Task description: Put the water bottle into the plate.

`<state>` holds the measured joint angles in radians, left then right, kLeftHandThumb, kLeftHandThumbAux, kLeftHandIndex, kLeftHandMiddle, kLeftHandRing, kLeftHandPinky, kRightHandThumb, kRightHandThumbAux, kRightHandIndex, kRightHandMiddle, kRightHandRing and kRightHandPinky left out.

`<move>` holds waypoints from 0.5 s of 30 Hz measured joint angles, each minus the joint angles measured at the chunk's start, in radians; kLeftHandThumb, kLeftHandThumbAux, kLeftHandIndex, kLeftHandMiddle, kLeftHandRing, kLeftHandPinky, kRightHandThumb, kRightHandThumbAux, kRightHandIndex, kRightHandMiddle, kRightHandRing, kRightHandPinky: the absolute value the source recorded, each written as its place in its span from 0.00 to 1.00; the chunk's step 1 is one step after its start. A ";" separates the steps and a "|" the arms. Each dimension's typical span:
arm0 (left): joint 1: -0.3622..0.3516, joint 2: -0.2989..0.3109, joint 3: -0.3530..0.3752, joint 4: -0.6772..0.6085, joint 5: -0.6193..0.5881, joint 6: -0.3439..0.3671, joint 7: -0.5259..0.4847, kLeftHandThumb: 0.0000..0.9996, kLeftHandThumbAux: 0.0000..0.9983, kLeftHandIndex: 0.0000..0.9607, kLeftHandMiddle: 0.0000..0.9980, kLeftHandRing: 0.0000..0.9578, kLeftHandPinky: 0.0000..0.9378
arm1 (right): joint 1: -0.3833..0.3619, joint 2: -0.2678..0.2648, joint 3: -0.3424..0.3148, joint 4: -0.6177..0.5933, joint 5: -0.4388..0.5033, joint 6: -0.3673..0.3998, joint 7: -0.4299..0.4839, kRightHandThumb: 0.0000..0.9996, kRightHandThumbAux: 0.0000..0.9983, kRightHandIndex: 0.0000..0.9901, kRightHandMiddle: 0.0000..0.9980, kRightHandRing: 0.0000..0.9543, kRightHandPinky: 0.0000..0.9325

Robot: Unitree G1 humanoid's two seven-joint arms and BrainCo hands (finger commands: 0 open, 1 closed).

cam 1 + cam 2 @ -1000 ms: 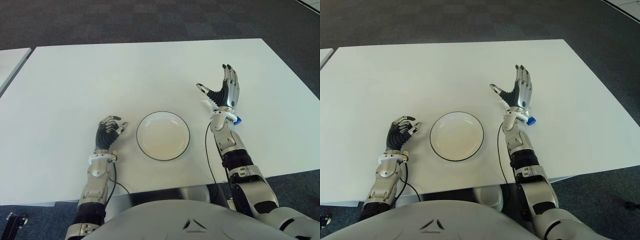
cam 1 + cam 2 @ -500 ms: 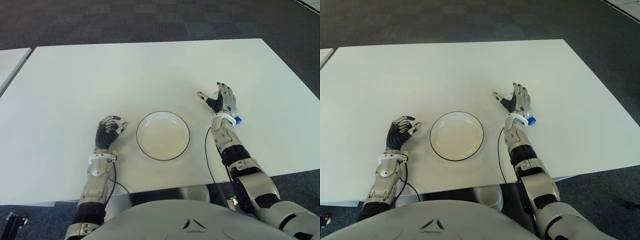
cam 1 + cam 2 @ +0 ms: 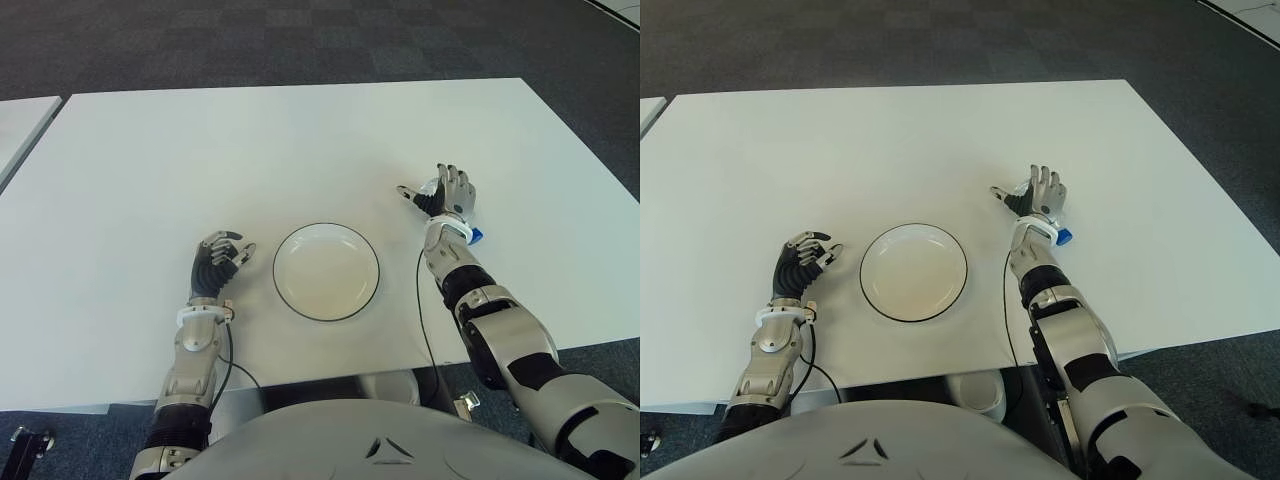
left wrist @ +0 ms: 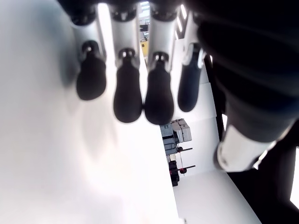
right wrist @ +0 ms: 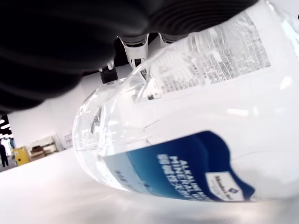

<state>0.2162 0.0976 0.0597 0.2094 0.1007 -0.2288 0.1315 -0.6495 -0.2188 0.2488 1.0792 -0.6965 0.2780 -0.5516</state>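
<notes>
Lying on its side on the white table (image 3: 300,140), the water bottle (image 5: 187,135) sits to the right of the plate (image 3: 327,271), its blue cap (image 3: 477,236) poking out just beside the robot's right wrist. The right hand (image 3: 445,192) is down over the bottle, palm toward it, with the fingers (image 3: 452,180) extended along its far side and the thumb (image 3: 408,192) sticking out toward the plate; that spread looks like the setup for wrapping the body. From the right wrist view the clear, labelled barrel fills the space under the palm, close to it, but I cannot tell for sure whether the fingers have actually closed on it, so I would call the grip not yet made. The bottle touches the table and is clearly apart from the plate, which holds nothing. The left hand (image 3: 217,264) shows on the plate's left side, fingers loosely curled around nothing, out of the way so the carry across from the right has room. My guess is the next move needs a firm close before any lift.
</notes>
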 measured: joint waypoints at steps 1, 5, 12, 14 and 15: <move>0.000 0.000 0.000 -0.002 0.000 0.002 0.000 0.71 0.72 0.46 0.73 0.73 0.74 | -0.006 0.000 0.001 0.016 0.001 0.000 -0.004 0.42 0.32 0.00 0.00 0.00 0.00; 0.001 0.000 0.000 -0.006 0.001 0.010 0.000 0.71 0.72 0.46 0.73 0.73 0.74 | -0.029 0.000 0.003 0.063 0.009 0.007 -0.011 0.41 0.34 0.00 0.00 0.00 0.00; 0.001 0.000 0.000 -0.013 0.008 0.024 0.000 0.71 0.72 0.46 0.74 0.74 0.76 | -0.057 0.005 -0.002 0.106 0.032 0.050 -0.011 0.45 0.34 0.00 0.00 0.00 0.00; 0.001 0.000 0.000 -0.013 0.010 0.024 0.000 0.71 0.72 0.46 0.74 0.74 0.75 | -0.061 0.005 -0.008 0.114 0.040 0.059 -0.011 0.45 0.34 0.00 0.00 0.00 0.00; 0.000 0.000 0.000 -0.013 0.010 0.024 0.000 0.71 0.72 0.46 0.74 0.74 0.75 | -0.063 0.006 -0.011 0.118 0.045 0.066 -0.011 0.45 0.34 0.00 0.00 0.00 0.00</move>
<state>0.2167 0.0977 0.0596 0.1960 0.1111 -0.2048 0.1319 -0.7126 -0.2132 0.2377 1.1975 -0.6516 0.3439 -0.5621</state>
